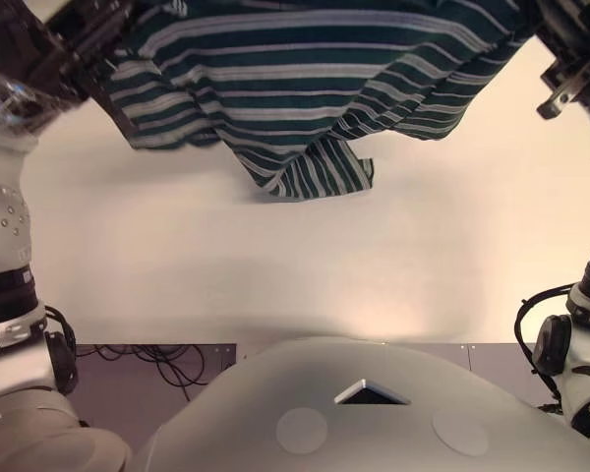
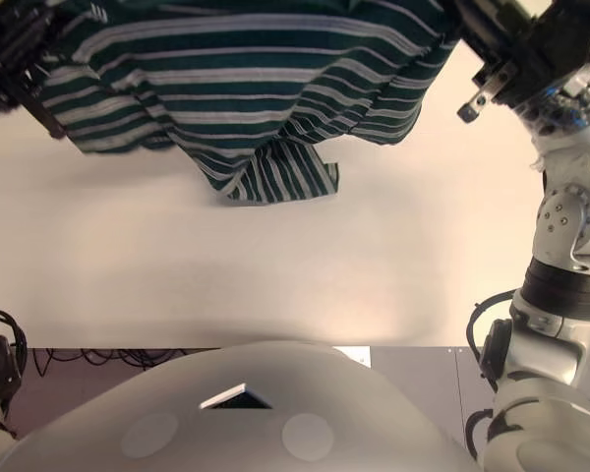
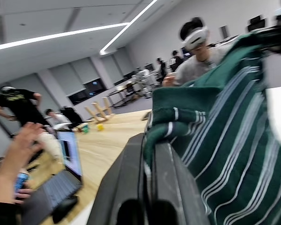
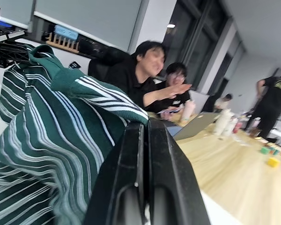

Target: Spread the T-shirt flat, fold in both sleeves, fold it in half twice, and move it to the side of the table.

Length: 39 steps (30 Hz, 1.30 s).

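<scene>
A dark green T-shirt [image 1: 305, 88] with white stripes hangs stretched between my two arms above the far part of the white table [image 1: 275, 265]. Its lowest folds [image 1: 315, 172] sag down onto the tabletop near the middle. My left gripper [image 3: 150, 140] is shut on one bunched edge of the cloth [image 3: 168, 117], held high at the far left [image 1: 79, 39]. My right gripper [image 4: 145, 126] is shut on the opposite edge [image 4: 98, 93], up at the far right [image 2: 492, 39].
The near half of the table [image 2: 275, 275] is bare white surface. Its front edge runs just above a dark floor strip with cables [image 1: 162, 359]. People sit at desks in the room behind.
</scene>
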Each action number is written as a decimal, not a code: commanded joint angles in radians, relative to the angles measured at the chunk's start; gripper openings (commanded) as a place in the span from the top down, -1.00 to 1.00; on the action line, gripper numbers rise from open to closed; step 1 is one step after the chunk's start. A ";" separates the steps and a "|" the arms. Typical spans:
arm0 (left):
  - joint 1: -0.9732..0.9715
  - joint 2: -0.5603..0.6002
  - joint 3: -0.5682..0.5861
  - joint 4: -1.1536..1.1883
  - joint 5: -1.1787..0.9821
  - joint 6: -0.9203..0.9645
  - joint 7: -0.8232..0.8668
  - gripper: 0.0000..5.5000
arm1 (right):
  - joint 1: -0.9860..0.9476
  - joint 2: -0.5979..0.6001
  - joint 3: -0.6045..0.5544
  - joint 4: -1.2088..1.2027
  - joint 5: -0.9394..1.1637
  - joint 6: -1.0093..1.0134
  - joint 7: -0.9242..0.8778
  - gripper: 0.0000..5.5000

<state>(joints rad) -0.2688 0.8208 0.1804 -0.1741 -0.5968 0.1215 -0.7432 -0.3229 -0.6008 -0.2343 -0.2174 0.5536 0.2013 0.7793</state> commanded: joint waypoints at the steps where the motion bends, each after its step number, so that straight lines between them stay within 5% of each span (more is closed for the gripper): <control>1: -0.226 -0.022 -0.070 0.156 0.115 0.065 0.039 1.00 | -0.200 0.010 0.025 0.135 -0.051 0.012 -0.059 0.99; 11: -0.837 -0.132 -0.214 0.904 0.433 -0.122 -0.007 1.00 | -0.685 0.057 0.132 0.734 -0.269 -0.170 -0.086 0.99; 19: -1.158 -0.181 -0.274 1.393 0.653 -0.273 0.127 1.00 | -0.990 0.057 0.185 1.249 -0.460 -0.395 -0.162 0.99; 31: -1.301 -0.177 -0.327 1.519 0.880 -0.281 0.404 1.00 | -1.198 0.025 0.248 1.501 -0.694 -0.511 -0.448 0.99; 39: -1.207 -0.042 -0.247 1.453 0.802 -0.409 0.085 1.00 | -1.085 -0.047 0.249 1.417 -0.705 -0.679 -0.268 0.99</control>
<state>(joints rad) -1.5492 0.7043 -0.0912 1.2978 0.2315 -0.2733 -0.5498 -1.4734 -0.5751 0.0225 1.2263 -0.1628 -0.4538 0.4502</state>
